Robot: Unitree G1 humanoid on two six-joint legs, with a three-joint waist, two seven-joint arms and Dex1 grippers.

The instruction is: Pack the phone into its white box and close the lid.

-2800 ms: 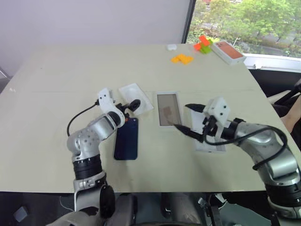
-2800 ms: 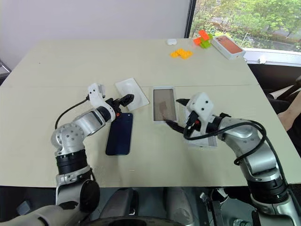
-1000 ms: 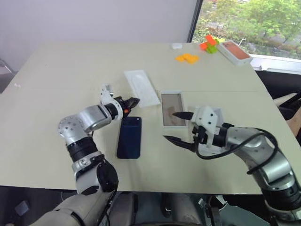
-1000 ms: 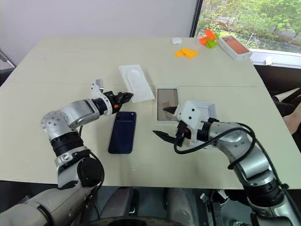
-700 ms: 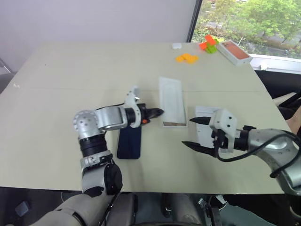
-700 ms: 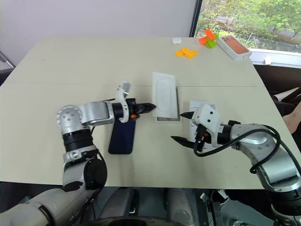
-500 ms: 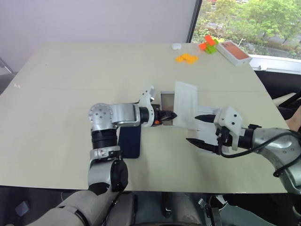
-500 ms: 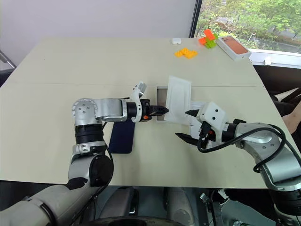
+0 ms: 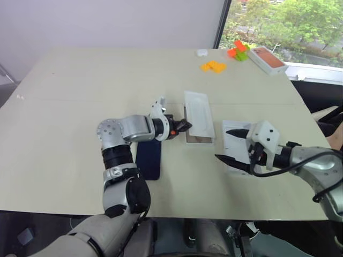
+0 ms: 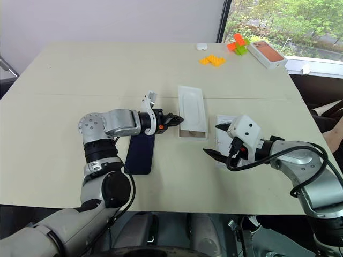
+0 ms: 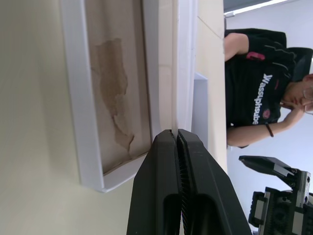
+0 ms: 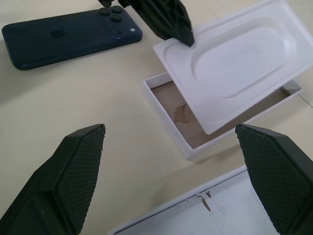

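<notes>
1. Tabletop: pale beige, carrying every item below.

2. Phone: dark navy, lying flat with its back up, left of the tabletop's middle and toward the near edge. Camera cluster at its far end, as the right wrist view shows. Part of it lies under the left forearm.

3. Left gripper: above the far end of the phone, pointing right. Jaws clenched on the near left corner of the thin white card.

4. Thin white card: oval recess on its upper face. It lies tilted over the white box, covering most of it.

5. White box: shallow tray at the tabletop's middle, just right of the phone. Its brownish floor shows at the near end, beneath the card.

6. Lid: white shell lying open side up, right of the white box and near it, partly hidden by the right gripper.

7. Right gripper: over the lid, toward the right edge, pointing left. Jaws released and spread wide, grasping nothing.

8. Far right corner of the tabletop: small white object, orange blocks, an orange and green block pile, orange-red-topped box.

9. Person in a black shirt: seen beyond the tabletop in the left wrist view.
</notes>
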